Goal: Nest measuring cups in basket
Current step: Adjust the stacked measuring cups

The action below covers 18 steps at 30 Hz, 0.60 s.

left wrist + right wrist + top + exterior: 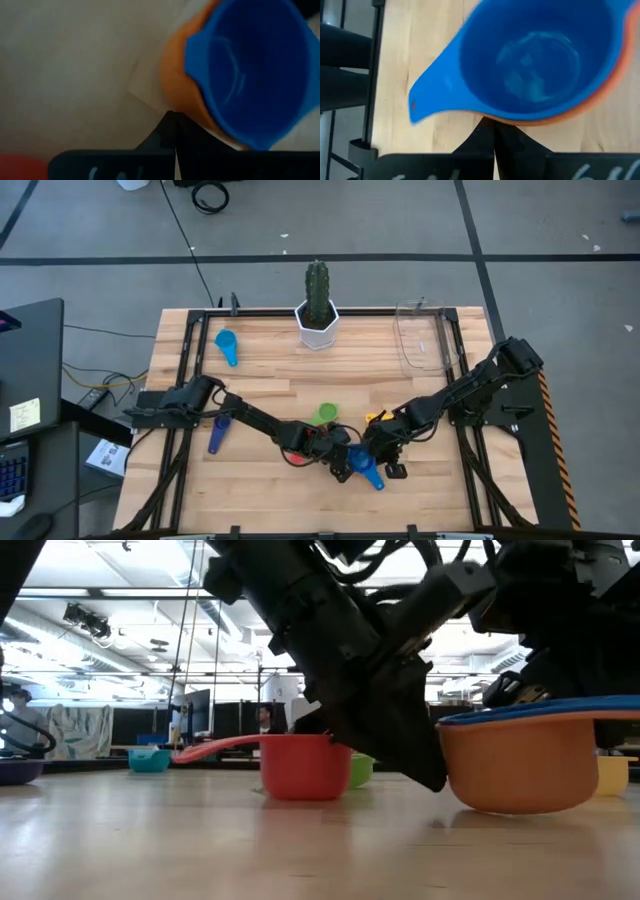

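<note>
While nested, blue cup (535, 60) beside right gripper (494, 125).

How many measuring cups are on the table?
7: light blue and purple on the left, green, yellow and red mid-table, blue nested inside orange.

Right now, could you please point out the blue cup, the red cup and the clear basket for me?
blue cup (535, 60): right wrist view, inside of its bowl.
red cup (297, 768): low view, its outer wall.
clear basket (405, 345): high view, its left wall.
</note>
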{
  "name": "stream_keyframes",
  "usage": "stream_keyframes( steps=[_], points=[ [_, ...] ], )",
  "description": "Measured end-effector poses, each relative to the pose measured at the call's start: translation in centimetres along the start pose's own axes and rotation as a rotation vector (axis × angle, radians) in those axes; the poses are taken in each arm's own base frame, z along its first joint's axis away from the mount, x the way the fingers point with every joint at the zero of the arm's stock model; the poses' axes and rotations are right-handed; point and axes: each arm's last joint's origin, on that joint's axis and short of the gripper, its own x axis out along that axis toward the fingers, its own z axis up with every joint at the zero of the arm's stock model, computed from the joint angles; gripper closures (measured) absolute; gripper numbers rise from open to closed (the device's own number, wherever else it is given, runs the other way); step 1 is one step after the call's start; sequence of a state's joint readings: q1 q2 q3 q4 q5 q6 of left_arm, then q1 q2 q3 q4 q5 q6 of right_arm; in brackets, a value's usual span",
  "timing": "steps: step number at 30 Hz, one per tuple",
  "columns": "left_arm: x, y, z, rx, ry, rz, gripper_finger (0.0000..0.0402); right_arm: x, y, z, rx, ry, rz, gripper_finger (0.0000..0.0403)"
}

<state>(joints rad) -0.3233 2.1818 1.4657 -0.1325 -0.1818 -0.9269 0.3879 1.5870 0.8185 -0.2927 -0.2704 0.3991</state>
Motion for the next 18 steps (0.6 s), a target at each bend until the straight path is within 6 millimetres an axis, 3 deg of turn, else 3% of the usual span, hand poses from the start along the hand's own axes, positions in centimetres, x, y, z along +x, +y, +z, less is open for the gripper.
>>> stream_keyframes(
  steps=[13, 18],
  points=[
    [0.3, 1.2, 1.7, 0.036, -0.030, 0.016, 0.0401, 0.0, 0.1, 0.2, -0.001, -0.022, -0.002, 0.0403],
    [0.4, 1.3, 1.6, 0.042, -0.021, 0.026, 0.0391, -0.5, -0.1, -0.4, -0.012, -0.003, -0.101, 0.0403]
  ],
)
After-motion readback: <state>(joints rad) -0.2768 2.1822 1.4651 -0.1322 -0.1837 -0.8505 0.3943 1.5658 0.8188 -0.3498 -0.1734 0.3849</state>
